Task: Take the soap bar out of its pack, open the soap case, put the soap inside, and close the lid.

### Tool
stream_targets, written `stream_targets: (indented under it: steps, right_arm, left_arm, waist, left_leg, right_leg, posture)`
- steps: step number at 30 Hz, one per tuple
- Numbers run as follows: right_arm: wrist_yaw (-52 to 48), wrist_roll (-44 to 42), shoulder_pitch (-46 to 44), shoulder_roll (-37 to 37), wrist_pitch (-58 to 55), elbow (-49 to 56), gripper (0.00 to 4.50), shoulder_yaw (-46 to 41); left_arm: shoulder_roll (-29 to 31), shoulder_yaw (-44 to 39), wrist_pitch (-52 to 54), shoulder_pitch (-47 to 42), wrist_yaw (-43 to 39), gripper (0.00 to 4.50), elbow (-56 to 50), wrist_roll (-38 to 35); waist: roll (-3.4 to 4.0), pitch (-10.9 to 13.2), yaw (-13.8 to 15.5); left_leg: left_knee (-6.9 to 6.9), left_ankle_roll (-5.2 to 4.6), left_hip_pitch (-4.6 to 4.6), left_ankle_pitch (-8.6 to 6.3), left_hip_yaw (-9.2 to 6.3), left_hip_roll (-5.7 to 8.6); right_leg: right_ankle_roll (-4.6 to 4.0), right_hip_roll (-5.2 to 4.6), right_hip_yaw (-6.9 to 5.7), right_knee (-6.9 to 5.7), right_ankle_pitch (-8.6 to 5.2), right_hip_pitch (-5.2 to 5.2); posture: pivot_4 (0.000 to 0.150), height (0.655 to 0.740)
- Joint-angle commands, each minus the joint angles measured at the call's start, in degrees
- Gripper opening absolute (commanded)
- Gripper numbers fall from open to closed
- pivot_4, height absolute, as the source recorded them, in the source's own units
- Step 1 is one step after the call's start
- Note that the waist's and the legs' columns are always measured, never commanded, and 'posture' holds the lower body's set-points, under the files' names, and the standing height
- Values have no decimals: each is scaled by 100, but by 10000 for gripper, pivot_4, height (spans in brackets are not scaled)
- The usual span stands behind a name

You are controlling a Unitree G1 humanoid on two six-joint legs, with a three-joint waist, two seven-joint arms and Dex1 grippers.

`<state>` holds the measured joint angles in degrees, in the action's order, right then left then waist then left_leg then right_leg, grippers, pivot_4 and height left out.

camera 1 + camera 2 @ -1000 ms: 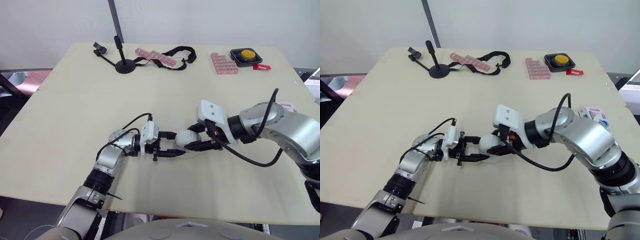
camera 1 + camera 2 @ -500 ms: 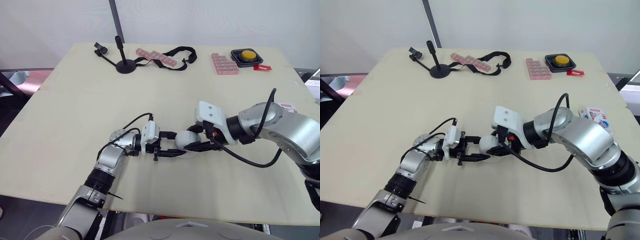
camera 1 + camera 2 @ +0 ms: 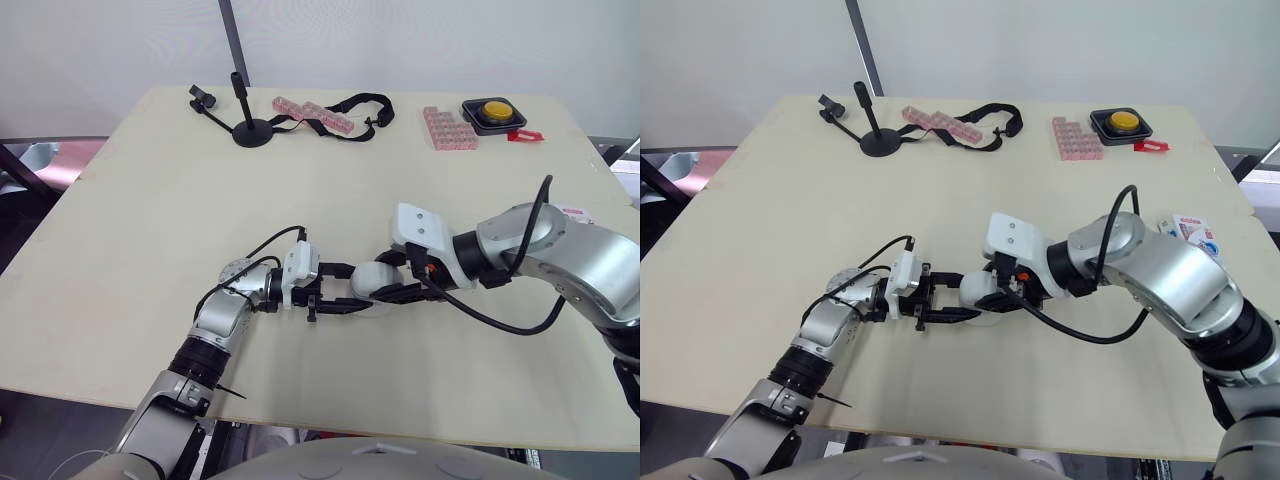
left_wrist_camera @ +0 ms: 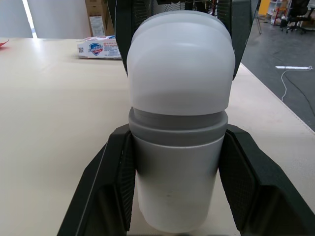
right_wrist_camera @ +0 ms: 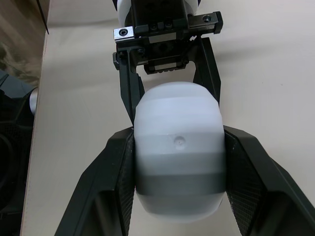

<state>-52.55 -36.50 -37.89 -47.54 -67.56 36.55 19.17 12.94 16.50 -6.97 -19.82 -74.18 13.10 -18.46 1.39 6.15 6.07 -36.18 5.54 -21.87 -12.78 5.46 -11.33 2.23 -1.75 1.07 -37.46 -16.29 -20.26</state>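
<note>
Standing at the near edge, I see both arms meet over the near middle of the table (image 3: 150,200), with the soap case (image 3: 372,281) caught between them. It is a white oval case with a grey band round it, held upright, and its two halves look shut together. The left gripper (image 4: 177,147) comes in from the left and its two black fingers clamp one end of the case, pressed flat against both sides. The right gripper (image 5: 179,152) comes in from the right and pinches the other end the same way, so the two sets of fingers nearly meet in the middle.

Against a second ago, I can hardly find a change: the case sits at the same spot, both grips hold as they did, and the right arm has at most crept a touch to the left.

The soap pack (image 3: 1188,228) lies at the right edge of the table, well apart from the case; I cannot tell whether the bar is in it. Along the far side stand a black stand (image 3: 249,130), a strip of pink blocks (image 3: 312,113) with a black strap (image 3: 360,103), another pink block set (image 3: 448,127), a yellow button (image 3: 494,110) and a red tag (image 3: 523,134), all where they were
</note>
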Motion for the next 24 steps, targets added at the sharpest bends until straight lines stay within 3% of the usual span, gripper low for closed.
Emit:
stream_targets:
  steps: [1, 16, 17, 22, 24]
  right_arm:
    - [-53, -46, 13, -32, -96, 100, 19661, 227]
    - [-107, 111, 230, -143, 73, -65, 19661, 398]
    - [-98, 96, 242, -122, 71, -72, 27661, 379]
    - [-54, 163, 232, -56, 196, -85, 42675, 323]
    - [-42, 179, 203, -53, 216, -100, 44535, 308]
  left_arm:
    - [14, -55, 2, -12, 122, 18726, -45, 18]
    - [18, -32, 10, 14, 139, 18726, -83, 18]
    - [19, -30, 7, 16, 138, 18726, -84, 19]
    - [24, -22, 19, 19, 142, 18726, -98, 12]
    - [19, -6, 20, 29, 149, 18726, -103, 16]
  waist:
    - [0, 0, 0]
    - [-3, -3, 1]
    - [-3, -3, 1]
    - [-9, -7, -1]
    - [-6, -5, -1]
  left_leg:
    - [0, 0, 0, 0, 0, 0]
    - [12, 2, 29, -1, 3, 0]
    - [13, 2, 31, -1, 4, 0]
    - [20, 3, 35, 0, 7, 1]
    - [20, 4, 28, 1, 7, 2]
  right_leg:
    - [0, 0, 0, 0, 0, 0]
    - [0, -2, 1, 11, 0, 24]
    - [0, -2, 2, 13, 0, 25]
    - [0, -1, 3, 15, 0, 27]
    - [0, -2, 4, 15, 0, 19]
  posture:
    - [1500, 7395]
    - [1500, 7395]
    - [1500, 7395]
    - [1500, 7395]
    - [1500, 7395]
